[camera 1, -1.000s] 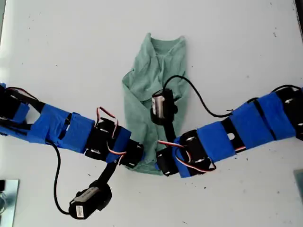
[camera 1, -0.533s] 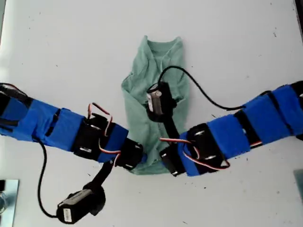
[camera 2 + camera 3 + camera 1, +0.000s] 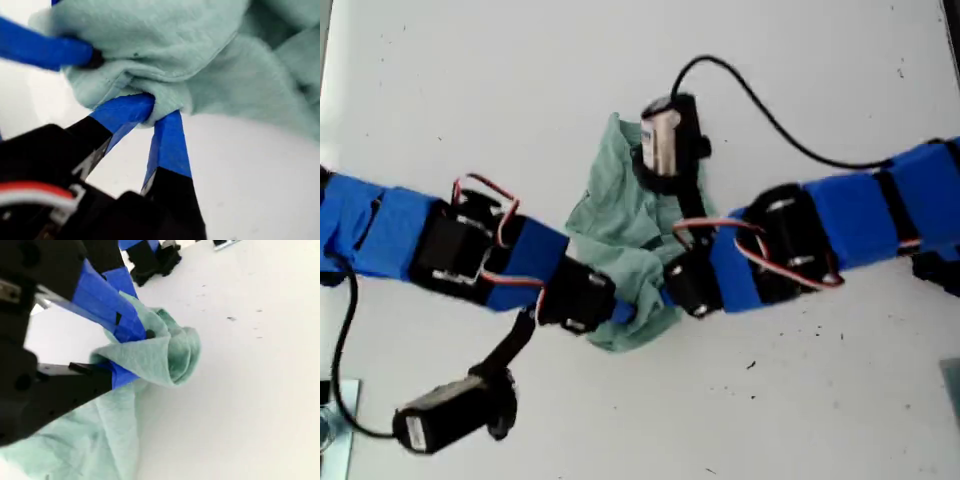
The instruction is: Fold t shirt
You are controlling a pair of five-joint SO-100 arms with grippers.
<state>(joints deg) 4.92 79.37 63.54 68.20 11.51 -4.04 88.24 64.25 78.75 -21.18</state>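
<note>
The t shirt (image 3: 620,225) lies bunched near the middle of the white table (image 3: 470,80), its upper part spread towards the top of the exterior view and its lower edge gathered into a thick, wrinkled roll between the two arms. The first gripper (image 3: 155,112), on the arm that reaches in from the exterior view's left, has its blue-taped jaws pinched together on a fold of the shirt's edge; the first wrist view shows the cloth (image 3: 225,65) puckered where the tips meet, with bare table beneath it. In the exterior view this gripper (image 3: 620,312) sits at the lower end of the bundle. The second gripper (image 3: 135,354), on the arm from the exterior view's right, is clamped on a doubled-over fold, which curls round past its jaws in a loose loop, while the rest of the shirt (image 3: 100,440) trails under the gripper. In the exterior view it (image 3: 672,290) sits just beside the first gripper, both at the same gathered edge.
</note>
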